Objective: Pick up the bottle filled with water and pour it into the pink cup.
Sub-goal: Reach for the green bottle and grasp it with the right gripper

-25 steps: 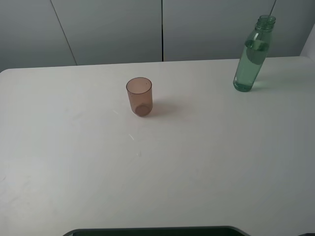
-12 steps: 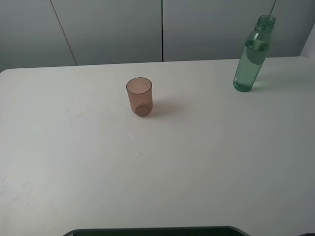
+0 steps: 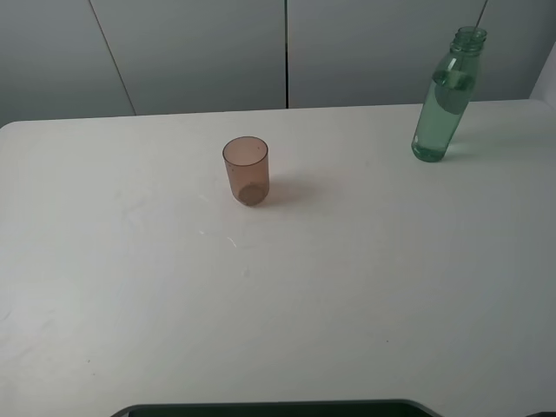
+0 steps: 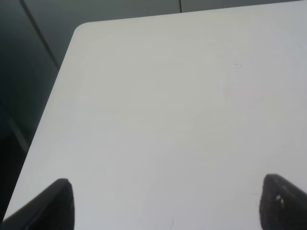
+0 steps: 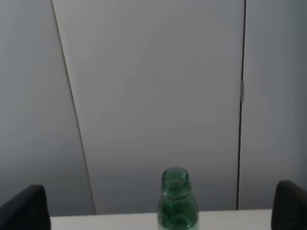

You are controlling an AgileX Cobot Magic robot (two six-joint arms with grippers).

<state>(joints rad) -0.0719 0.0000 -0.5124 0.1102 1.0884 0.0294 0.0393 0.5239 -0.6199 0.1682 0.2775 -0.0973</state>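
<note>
The bottle (image 3: 445, 100) is tall, green-tinted and capless, and stands upright at the far right of the white table (image 3: 347, 278) with water inside. The pink cup (image 3: 246, 170) stands upright left of the table's middle, well apart from the bottle. Neither gripper shows in the exterior high view. In the left wrist view my left gripper (image 4: 165, 208) is open and empty over bare table near a rounded corner. In the right wrist view my right gripper (image 5: 157, 208) is open and empty, with the bottle's mouth and neck (image 5: 176, 199) ahead between the fingertips at a distance.
Grey wall panels (image 3: 191, 52) run behind the table's far edge. A dark rounded object (image 3: 269, 408) lies along the near edge of the exterior high view. The table's left edge and corner (image 4: 79, 31) drop to a dark floor.
</note>
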